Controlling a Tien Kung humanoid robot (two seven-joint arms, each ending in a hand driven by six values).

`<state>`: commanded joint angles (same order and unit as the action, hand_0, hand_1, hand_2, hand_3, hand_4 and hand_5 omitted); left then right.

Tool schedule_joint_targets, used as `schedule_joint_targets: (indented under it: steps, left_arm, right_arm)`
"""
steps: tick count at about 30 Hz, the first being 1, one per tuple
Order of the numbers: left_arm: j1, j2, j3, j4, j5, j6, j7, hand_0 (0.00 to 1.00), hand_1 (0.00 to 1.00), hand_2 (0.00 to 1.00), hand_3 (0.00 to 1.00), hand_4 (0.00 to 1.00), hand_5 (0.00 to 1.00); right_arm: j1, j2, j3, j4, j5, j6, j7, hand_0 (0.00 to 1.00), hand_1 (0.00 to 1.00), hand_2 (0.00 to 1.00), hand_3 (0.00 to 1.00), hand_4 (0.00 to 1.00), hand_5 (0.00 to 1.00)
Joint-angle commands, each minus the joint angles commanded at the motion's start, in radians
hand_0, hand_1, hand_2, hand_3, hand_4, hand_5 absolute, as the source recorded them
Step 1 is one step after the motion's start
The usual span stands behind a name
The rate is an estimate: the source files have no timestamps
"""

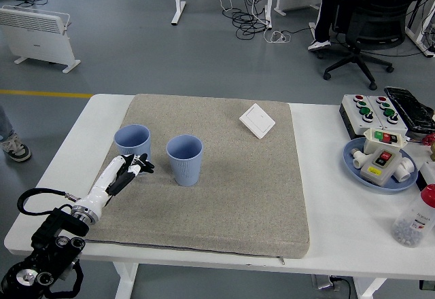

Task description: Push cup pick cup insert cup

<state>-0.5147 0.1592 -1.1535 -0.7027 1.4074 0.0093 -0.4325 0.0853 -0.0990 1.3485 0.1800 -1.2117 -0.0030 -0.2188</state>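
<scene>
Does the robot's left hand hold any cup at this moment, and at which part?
Nothing is held. The left hand only rests against the near side of the left blue cup.

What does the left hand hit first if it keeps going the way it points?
Probably the left blue cup: the left hand points up-right with its fingertips right at that cup's base. Contact is unclear from this view.

My left hand (133,168) sits against the near side of the left cup (132,142). The right cup (185,160) stands just beside it, a narrow gap between them. Right of both, the mat (238,197) lies bare except for a white switch plate (257,120) at its far edge.
</scene>
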Motion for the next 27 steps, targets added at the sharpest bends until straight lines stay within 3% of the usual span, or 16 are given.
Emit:
schedule_joint_targets:
  steps: [17,27]
  left_arm:
    - [-0.051,-0.021,-0.016,0.080,0.037,0.005,-0.008,0.683,0.608,0.518,0.480,0.575,0.998]
    - [-0.029,-0.022,-0.023,0.058,0.042,0.017,-0.007,0.667,0.597,0.513,0.479,0.560,0.998]
  right_arm:
    - [-0.004,-0.002,-0.012,0.000,0.004,0.002,-0.002,0.694,0.600,0.625,0.545,0.107,0.432]
    - [-0.009,-0.004,-0.013,0.000,0.005,0.002,-0.004,0.694,0.600,0.625,0.545,0.107,0.432]
